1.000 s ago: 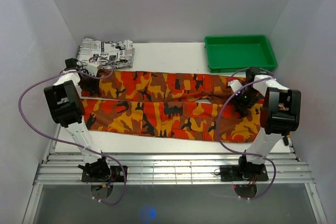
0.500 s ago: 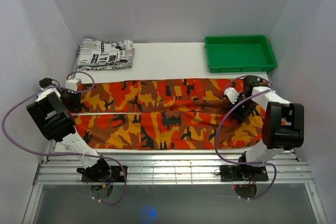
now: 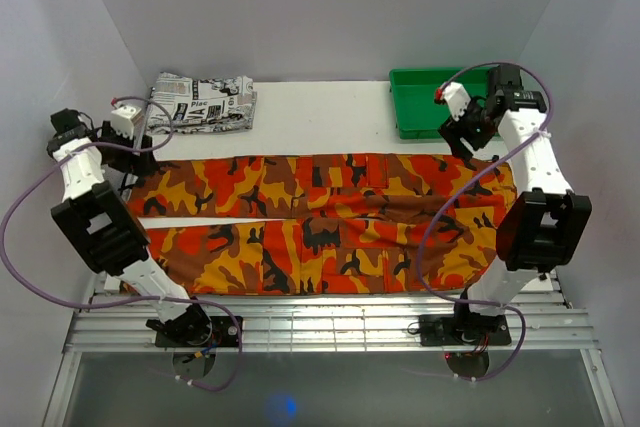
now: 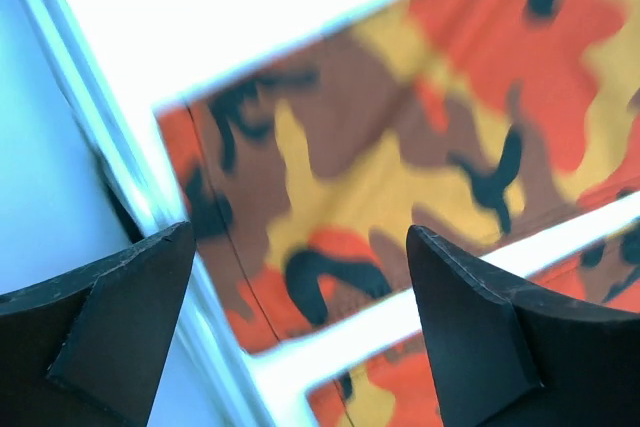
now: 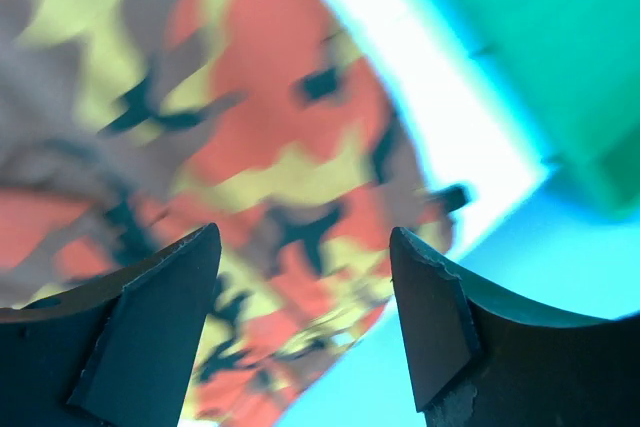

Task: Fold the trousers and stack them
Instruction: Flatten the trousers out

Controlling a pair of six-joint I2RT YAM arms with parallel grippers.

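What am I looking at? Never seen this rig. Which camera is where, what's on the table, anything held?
Two robot arms are bolted at the near edge of a white table. The wide picture comes from a fixed camera above and behind them. The two close-ups come from a camera on each wrist, looking down past that arm's own tool. Spread flat on the table are camouflage trousers, leg ends toward the left arm's side, waist toward the right. Behind them lie a folded newspaper-print garment and a green tray. The left tool is over the leg ends, and the right tool is over the waist corner near the tray. Both are open and hold nothing.
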